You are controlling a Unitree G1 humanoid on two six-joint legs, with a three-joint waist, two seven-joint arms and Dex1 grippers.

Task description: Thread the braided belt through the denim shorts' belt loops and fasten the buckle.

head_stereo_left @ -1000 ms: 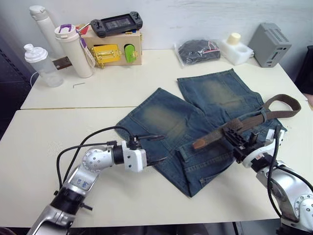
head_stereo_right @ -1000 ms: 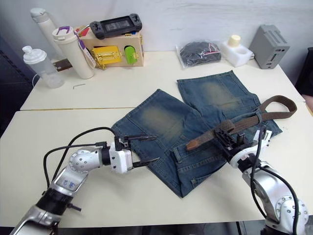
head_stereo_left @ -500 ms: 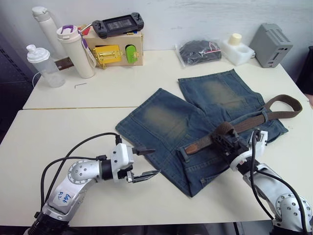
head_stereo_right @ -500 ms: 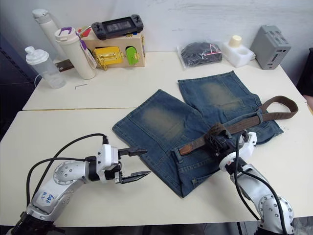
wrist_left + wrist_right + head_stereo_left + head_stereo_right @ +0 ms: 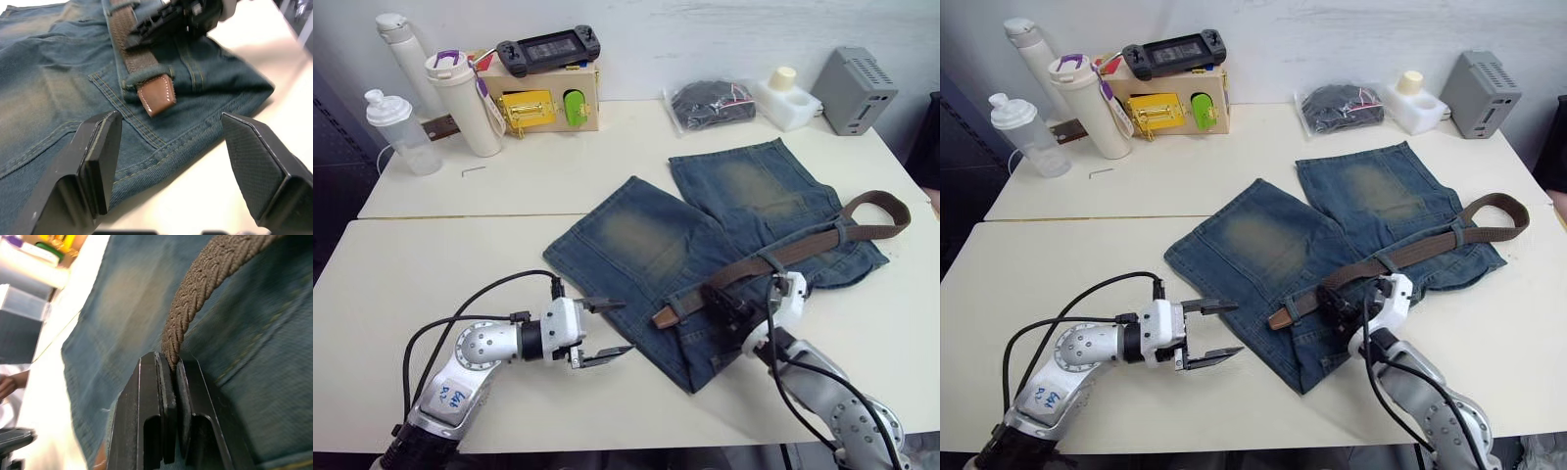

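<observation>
Belt (image 5: pixel 783 254) diagonal, tip toward left tool (image 5: pixel 607 331), spread; right tool (image 5: pixel 724 311) pinching belt.

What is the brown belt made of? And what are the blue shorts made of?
The braided belt looks like woven cord or fabric: in the right wrist view you can see plaited strands. Its smooth tip looks like leather, with white stitching along the edge. The denim shorts look like faded jean cloth, with tan stitched seams and yellowish worn patches. The right end effector pinches the belt.
</observation>
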